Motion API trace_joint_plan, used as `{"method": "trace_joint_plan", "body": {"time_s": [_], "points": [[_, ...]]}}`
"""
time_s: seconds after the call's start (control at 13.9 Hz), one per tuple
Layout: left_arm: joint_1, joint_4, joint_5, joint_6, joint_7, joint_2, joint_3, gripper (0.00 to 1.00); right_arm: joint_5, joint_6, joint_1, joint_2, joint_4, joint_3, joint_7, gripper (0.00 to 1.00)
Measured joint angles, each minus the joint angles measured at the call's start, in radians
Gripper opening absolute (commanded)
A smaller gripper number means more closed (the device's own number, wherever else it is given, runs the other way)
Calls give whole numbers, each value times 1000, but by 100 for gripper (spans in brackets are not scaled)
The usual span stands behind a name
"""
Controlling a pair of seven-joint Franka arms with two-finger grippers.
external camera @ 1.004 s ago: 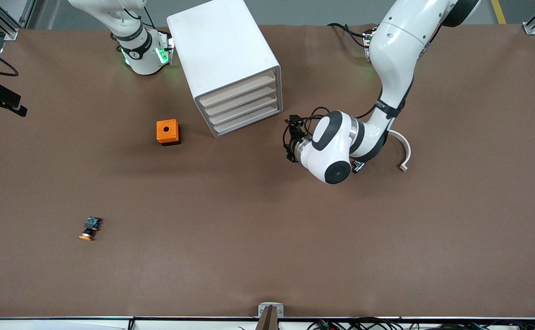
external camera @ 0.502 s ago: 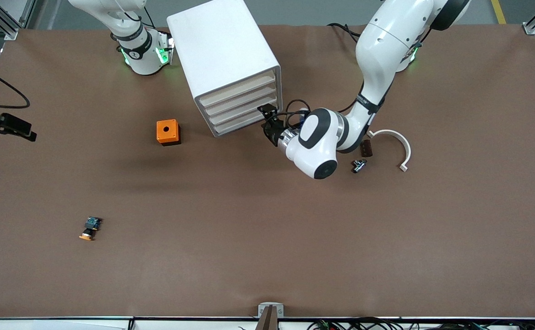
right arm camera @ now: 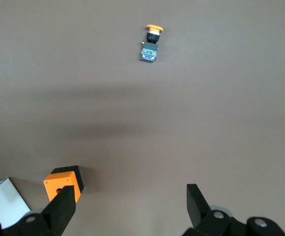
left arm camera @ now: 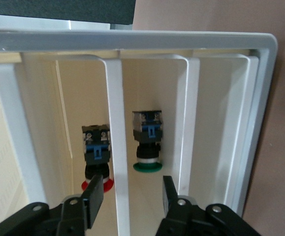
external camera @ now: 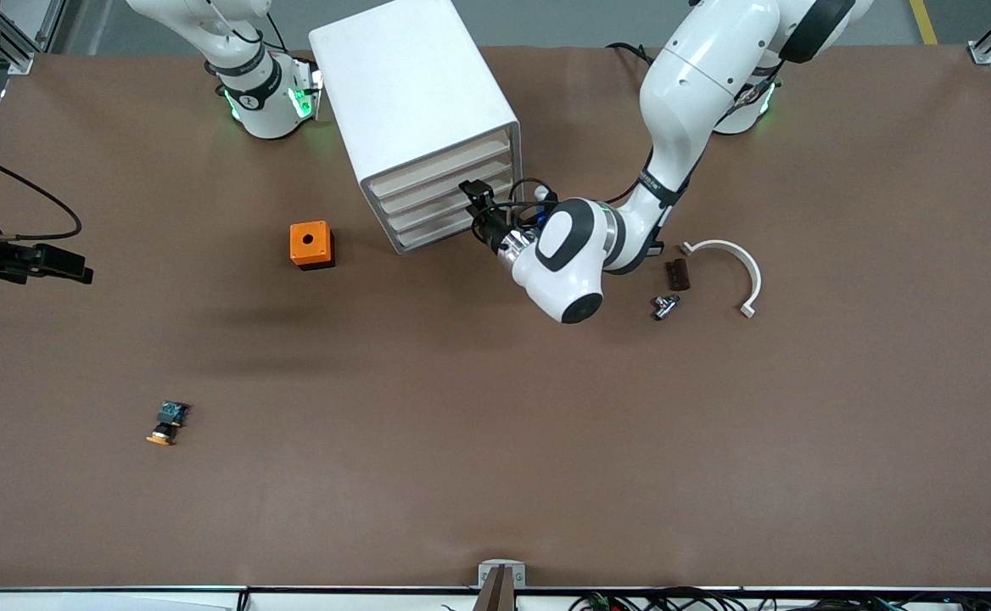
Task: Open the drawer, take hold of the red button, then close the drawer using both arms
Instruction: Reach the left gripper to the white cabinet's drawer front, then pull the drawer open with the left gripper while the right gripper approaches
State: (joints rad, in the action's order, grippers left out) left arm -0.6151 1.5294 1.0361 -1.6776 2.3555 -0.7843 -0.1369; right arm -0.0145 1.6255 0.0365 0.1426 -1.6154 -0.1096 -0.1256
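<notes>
The white drawer cabinet [external camera: 415, 110] stands near the robots' bases, and its drawers look shut. My left gripper [external camera: 477, 204] is open, right at the drawer fronts. In the left wrist view a white drawer bar [left arm camera: 113, 147] runs between the open fingers of my left gripper [left arm camera: 131, 194]. The red-capped button [left arm camera: 97, 160] shows inside, beside a green-capped button [left arm camera: 147, 142]. My right gripper [external camera: 71, 270] is open and empty, up over the right arm's end of the table; it also shows in the right wrist view [right arm camera: 131, 204].
An orange box with a hole [external camera: 310, 244] sits beside the cabinet. An orange-capped button [external camera: 166, 423] lies nearer the front camera. A white curved piece [external camera: 754, 270], a small brown part [external camera: 676, 273] and a small metal part [external camera: 663, 305] lie toward the left arm's end.
My left arm has swung its gripper from beside the cabinet up to the drawer fronts. My right gripper has moved inward over the table.
</notes>
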Motion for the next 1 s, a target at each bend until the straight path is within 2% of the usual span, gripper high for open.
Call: {"method": "trace_joint_plan", "body": {"time_s": [0.14,0.22,0.36,0.72,1.0], "points": [[-21,0,8,1,2,-5,0,41,-1,-2,0,0,-4,1,44,100],[-29,-1,15,1,9,-5,0,33,-2,-5,-1,0,-4,4,79,100],[-39,-3,20,1,19,-5,0,1,-3,-6,-11,0,-4,12,158,100],[-35,-12,20,1,20,-5,15,0,-5,-8,-156,-5,-3,23,490,100],[0,-58,20,0,17,-13,67,0,-5,14,-343,-4,-5,29,841,100]]}}
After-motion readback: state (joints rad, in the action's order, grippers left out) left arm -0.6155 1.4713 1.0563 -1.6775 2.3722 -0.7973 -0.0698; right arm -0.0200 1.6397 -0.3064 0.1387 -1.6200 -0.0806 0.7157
